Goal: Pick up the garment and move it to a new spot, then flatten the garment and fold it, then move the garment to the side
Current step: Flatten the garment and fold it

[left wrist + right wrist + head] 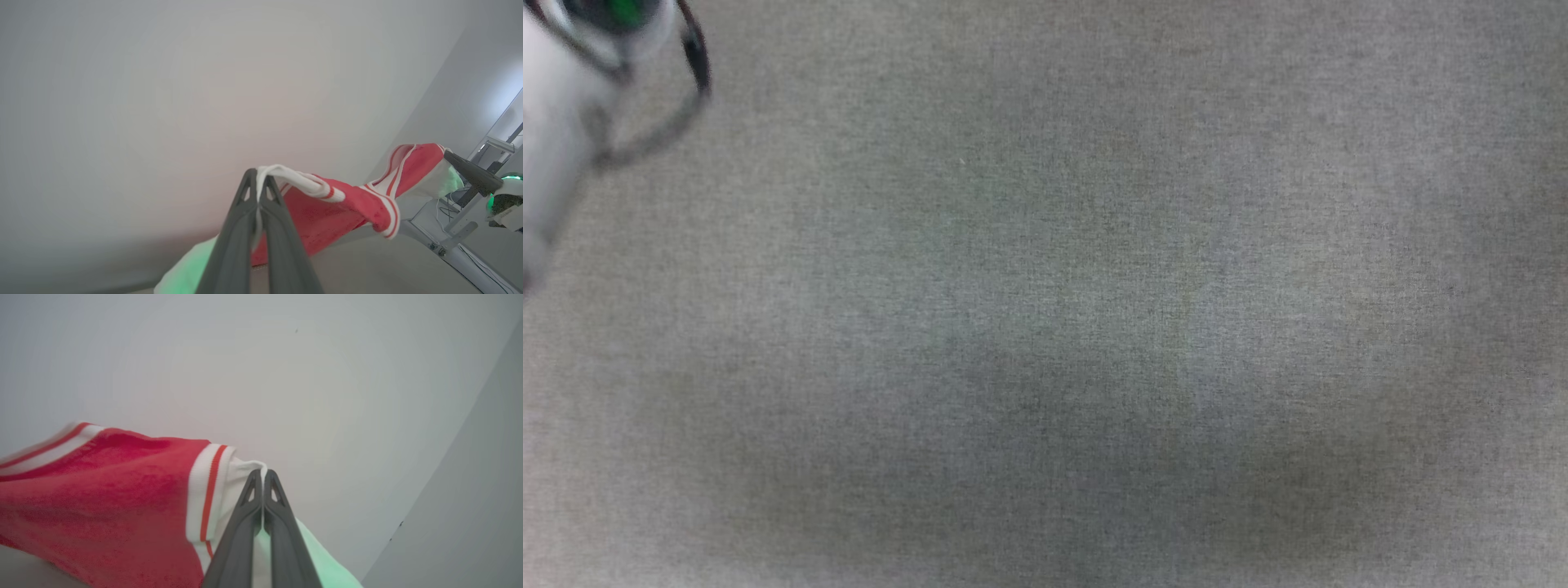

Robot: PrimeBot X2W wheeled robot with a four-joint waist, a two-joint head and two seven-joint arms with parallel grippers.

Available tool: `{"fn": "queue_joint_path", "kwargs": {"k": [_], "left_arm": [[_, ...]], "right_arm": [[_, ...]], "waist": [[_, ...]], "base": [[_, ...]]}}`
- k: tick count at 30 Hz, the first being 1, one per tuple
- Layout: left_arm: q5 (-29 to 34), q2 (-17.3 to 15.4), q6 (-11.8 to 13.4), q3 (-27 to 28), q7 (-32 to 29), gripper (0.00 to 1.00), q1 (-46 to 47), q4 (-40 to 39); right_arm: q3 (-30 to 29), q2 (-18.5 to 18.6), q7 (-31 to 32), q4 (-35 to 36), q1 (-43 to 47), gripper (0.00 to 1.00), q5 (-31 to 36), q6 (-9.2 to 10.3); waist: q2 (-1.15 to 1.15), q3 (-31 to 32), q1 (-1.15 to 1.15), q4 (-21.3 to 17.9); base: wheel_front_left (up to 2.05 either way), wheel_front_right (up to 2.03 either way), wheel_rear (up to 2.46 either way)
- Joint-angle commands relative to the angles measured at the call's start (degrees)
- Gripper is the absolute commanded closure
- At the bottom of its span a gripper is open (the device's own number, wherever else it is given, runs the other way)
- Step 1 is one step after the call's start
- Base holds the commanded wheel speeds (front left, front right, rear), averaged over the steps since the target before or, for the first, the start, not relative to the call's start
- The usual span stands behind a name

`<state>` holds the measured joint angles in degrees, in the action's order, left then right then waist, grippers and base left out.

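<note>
Surface: counter [1045, 327] covered in grey woven cloth, evenly lit, with a soft darker shadow band across the lower middle of the head view. Room: plain pale wall [163, 102] behind; in the right wrist view a wall corner runs down the right side of the frame. Upper left of head view: blurred pale forearm [556, 122] with a green light and a dark cable loop [690, 73]. Garment [327, 212] is held up between both arms, in front of the wall and above the counter. Its red body sags in the middle, striped trim showing. Whether its lower edge touches the counter, cannot tell. Left gripper [258, 176]: fingers pressed together on a white sleeve edge. Right gripper [262, 472]: fingers pinched on the opposite white sleeve. Green glow tints the white fabric near both wrists. Right edge of left wrist view: metal framing [459, 234] and loose cables beyond the counter edge.
</note>
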<state>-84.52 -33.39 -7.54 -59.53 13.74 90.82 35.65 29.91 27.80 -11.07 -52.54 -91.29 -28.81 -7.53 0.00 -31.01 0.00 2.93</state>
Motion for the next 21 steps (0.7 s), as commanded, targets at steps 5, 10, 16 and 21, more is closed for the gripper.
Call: {"fn": "queue_joint_path", "kwargs": {"k": [5,10,16,21], "left_arm": [[-3.2,-5.0,0.1,-0.7,1.0,1.0,-12.6,-11.0],[-3.8,-10.0,0.1,-1.1,1.4,1.0,-24.2,-21.0],[-2.0,-14.2,0.1,1.6,1.5,1.0,-37.6,-27.6],[1.4,-16.3,0.1,3.2,1.5,1.0,-47.2,-31.3]], "right_arm": [[1.1,6.1,5.3,12.7,15.1,1.0,-4.3,0.08],[-5.4,11.3,15.0,27.7,33.7,1.0,-7.1,0.08],[-20.0,10.8,29.7,46.1,56.7,1.0,-7.8,0.08],[-30.1,5.5,44.4,62.6,74.5,1.0,-4.8,0.07]], "waist": [[0.0,2.8,0.0,0.7],[0.0,5.6,0.0,0.8],[0.0,8.5,0.0,0.6],[0.0,10.8,0.0,0.1]], "base": [[0.0,0.0,0.0],[0.0,0.0,0.0],[0.0,0.0,0.0],[0.0,0.0,0.0]]}}
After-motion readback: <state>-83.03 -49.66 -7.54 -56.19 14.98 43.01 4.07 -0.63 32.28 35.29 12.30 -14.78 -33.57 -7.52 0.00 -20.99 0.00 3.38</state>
